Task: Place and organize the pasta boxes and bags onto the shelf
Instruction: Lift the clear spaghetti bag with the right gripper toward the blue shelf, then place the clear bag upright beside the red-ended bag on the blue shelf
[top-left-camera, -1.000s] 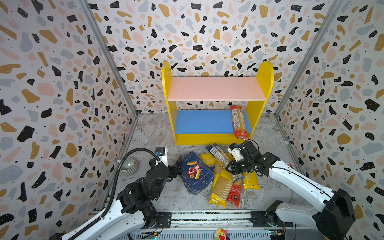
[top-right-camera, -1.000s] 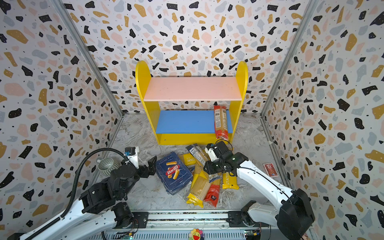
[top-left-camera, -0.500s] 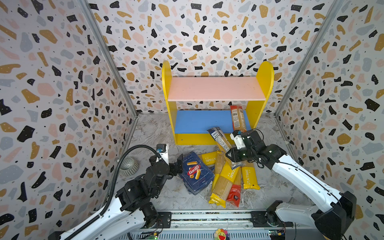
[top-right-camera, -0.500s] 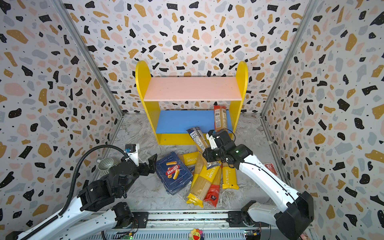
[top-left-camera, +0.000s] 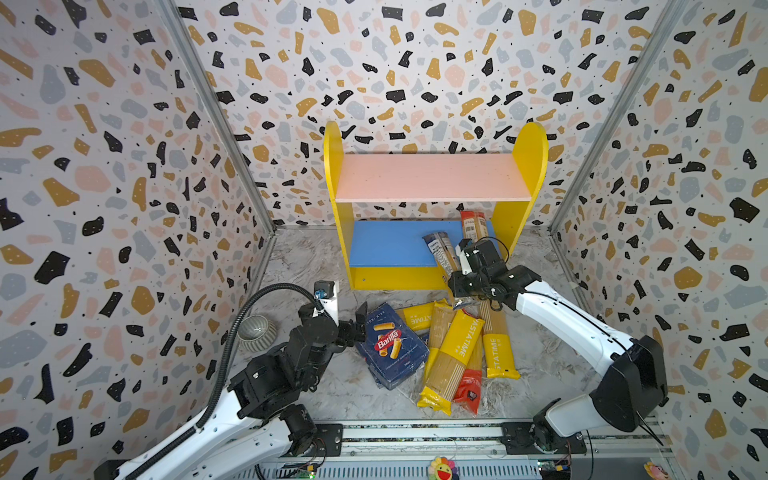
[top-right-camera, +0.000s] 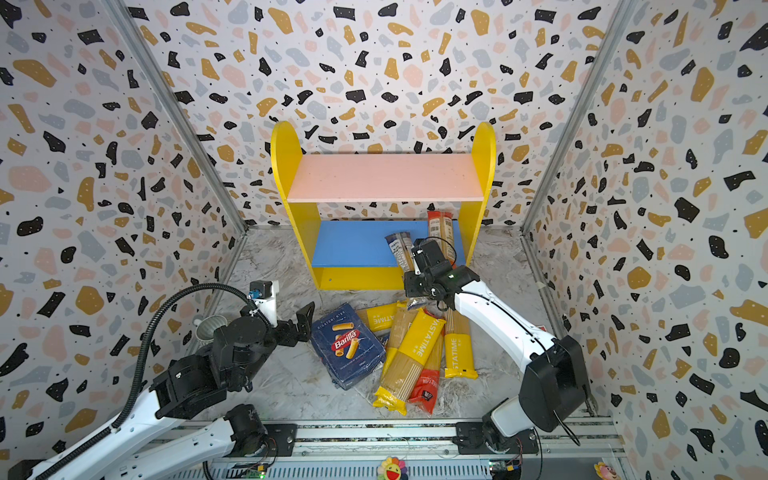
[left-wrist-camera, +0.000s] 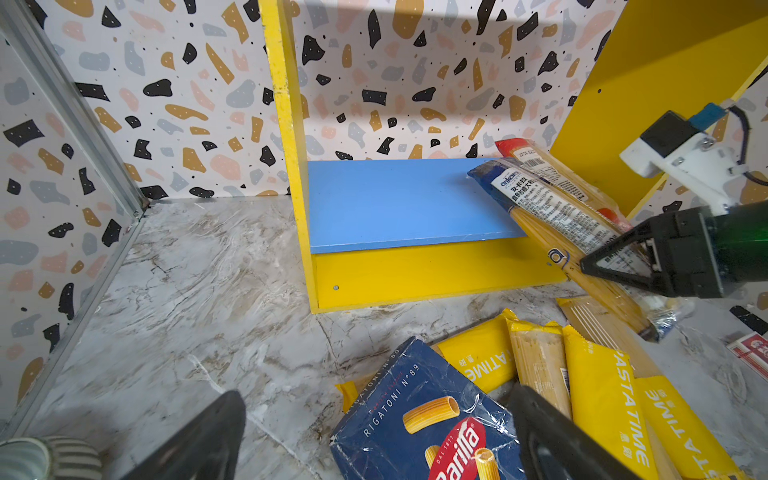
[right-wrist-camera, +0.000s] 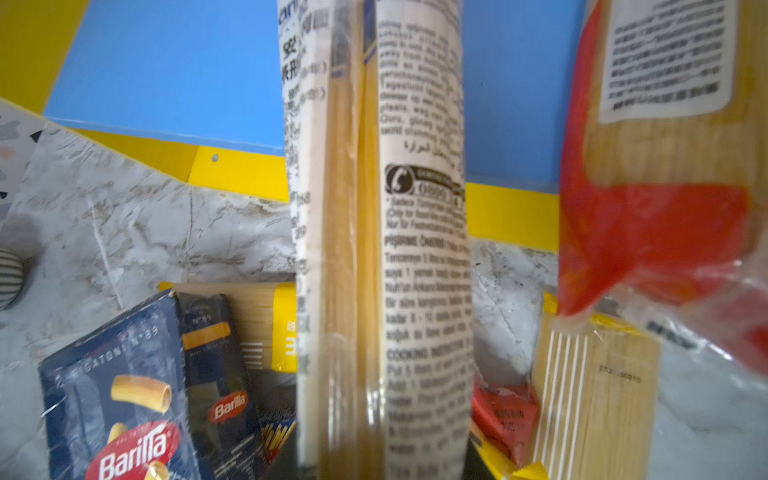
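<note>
The wide dark blue cardboard box (left-wrist-camera: 415, 428) is showing "Barilla" in a red oval and "RIGATONI N°89" along one edge. The narrow dark blue box (right-wrist-camera: 216, 374) is carrying a "Barilla" oval too. The yellow-and-clear plastic bags (left-wrist-camera: 602, 395) are displaying "PASTA TIME". The clear spaghetti bag (left-wrist-camera: 552, 216) is bearing "ankara" on its label, with "COOKING" in the small print.

Glossy plastic bag (left-wrist-camera: 555, 222) — matt painted shelf (left-wrist-camera: 399, 199)

The marbled bench (top-left-camera: 311, 257) carries the shelf (top-left-camera: 432, 178), a grey bowl (top-left-camera: 255, 332), a blue box (top-left-camera: 392, 345) and several yellow bags (top-left-camera: 457, 345). 1 red bag (top-left-camera: 473, 224) lies on the shelf's blue board (top-left-camera: 390, 245).
</note>
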